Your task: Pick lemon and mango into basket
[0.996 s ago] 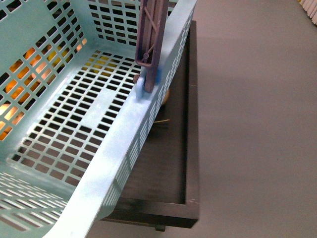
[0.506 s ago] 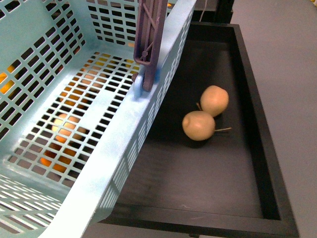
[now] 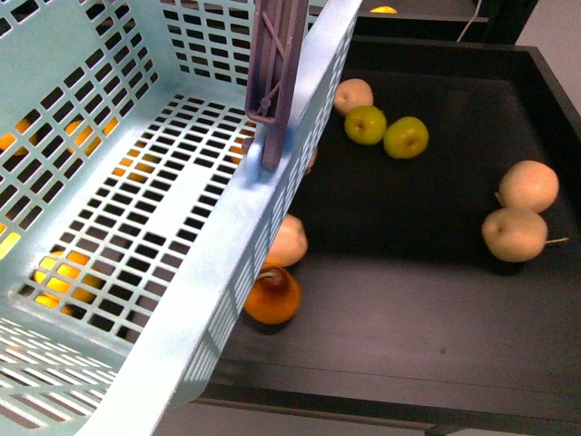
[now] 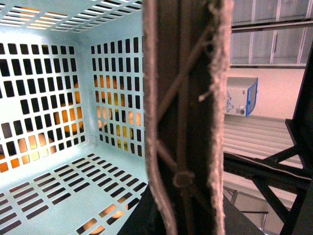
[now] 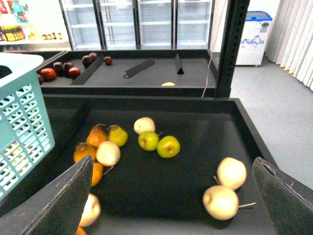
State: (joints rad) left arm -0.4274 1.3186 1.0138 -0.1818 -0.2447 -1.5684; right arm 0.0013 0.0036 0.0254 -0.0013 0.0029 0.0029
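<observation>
Though the left claw's state cannot be told, the right claw (image 5: 172, 161) hangs spread wide beside the basket (image 3: 218, 263), above the desk (image 5: 195, 191).

Neither arm shows in the front view. In the right wrist view the right gripper (image 5: 172, 161) is spread wide: its two dark fingers (image 5: 63, 200) reach forward at the near left and near right of that view, well apart, with nothing gripped between them. The right wrist is held level and angled slightly downward, facing the far side of the scene. The left gripper itself shows only in part, at the bottom of the left wrist view, so its state cannot be read. The room appears tipped sideways in the left wrist view, so that wrist is rolled onto its side.
</observation>
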